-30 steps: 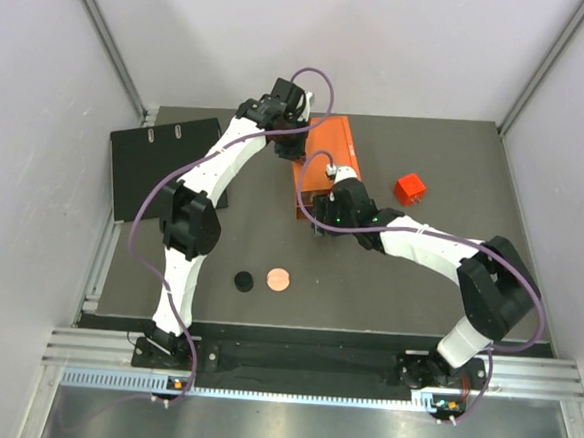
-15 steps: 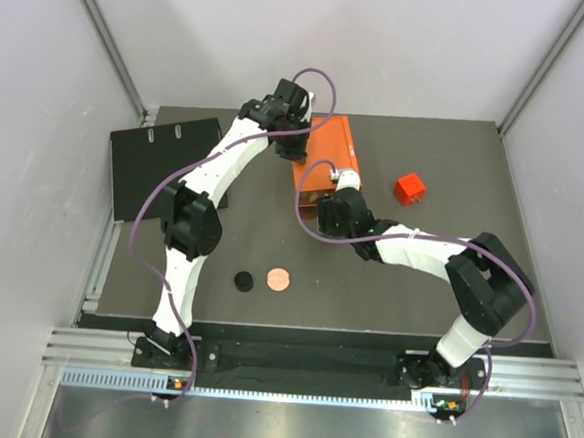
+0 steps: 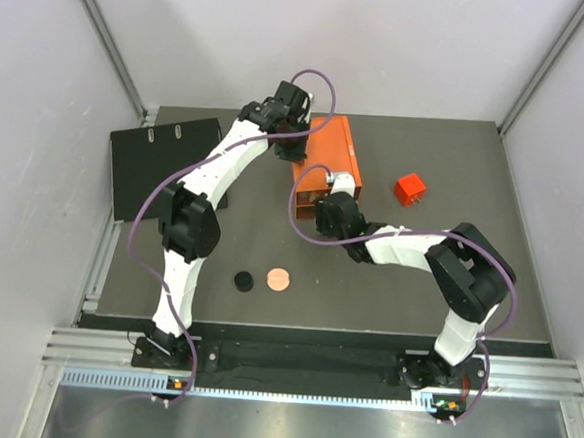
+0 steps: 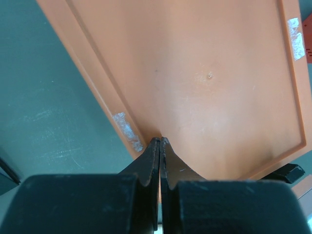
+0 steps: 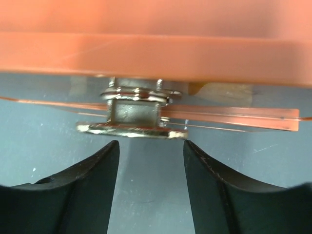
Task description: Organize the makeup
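Observation:
Two pieces of makeup lie on the dark table, a black round disc [image 3: 243, 281] and a pinkish-copper round disc [image 3: 279, 278] beside it. Both sit well in front of the orange box [image 3: 329, 146]. My left gripper [image 3: 291, 147] is shut, and its tips [image 4: 160, 141] rest at the left edge of the box lid [image 4: 209, 73]. My right gripper [image 3: 323, 203] is open, low at the box's front. Its fingers [image 5: 100, 168] stand just short of the gold metal clasp [image 5: 132, 119], with nothing between them.
A small red cube [image 3: 409, 189] sits to the right of the box. A black folder [image 3: 163, 165] lies flat at the back left. White walls close in the table on three sides.
My right gripper has moved in closer to the box's front clasp and its jaws have narrowed a little. The left arm and both discs have not moved.

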Robot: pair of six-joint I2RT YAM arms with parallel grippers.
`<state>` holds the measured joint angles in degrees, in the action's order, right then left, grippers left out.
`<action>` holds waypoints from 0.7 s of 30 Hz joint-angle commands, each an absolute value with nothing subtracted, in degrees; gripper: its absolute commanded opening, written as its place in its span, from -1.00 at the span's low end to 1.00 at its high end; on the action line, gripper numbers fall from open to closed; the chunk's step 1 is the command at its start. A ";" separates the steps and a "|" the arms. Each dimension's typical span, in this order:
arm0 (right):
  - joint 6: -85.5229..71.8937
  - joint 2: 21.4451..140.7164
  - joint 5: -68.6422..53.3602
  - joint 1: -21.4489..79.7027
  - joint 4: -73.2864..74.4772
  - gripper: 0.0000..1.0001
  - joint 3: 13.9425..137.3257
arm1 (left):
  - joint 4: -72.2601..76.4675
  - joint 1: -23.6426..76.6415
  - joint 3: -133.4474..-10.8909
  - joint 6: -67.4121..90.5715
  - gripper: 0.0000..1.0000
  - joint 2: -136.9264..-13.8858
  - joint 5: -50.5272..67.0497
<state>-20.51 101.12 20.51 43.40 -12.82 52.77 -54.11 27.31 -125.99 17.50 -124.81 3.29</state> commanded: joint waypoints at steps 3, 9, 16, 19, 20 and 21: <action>-22.06 103.45 25.22 44.56 -15.91 0.07 55.54 | -61.96 26.72 -121.29 16.70 -1.00 -126.21 -1.85; -22.15 104.41 27.33 44.65 -15.03 -0.26 57.13 | -62.23 26.72 -121.38 16.44 -1.00 -126.74 -1.41; -22.67 102.84 28.12 45.00 -14.85 -0.77 56.08 | -62.75 26.72 -121.64 16.43 -1.00 -127.97 -1.14; -22.94 101.43 27.95 45.35 -14.77 -0.85 54.85 | -62.75 26.72 -121.64 16.52 -1.00 -128.14 -1.41; -22.94 101.08 28.04 45.44 -14.42 -0.85 54.41 | -62.84 26.72 -121.64 16.70 -1.00 -128.23 -1.23; -22.94 100.73 27.95 45.61 -14.15 -0.87 54.32 | -62.84 26.72 -121.64 16.79 -1.00 -128.15 -1.23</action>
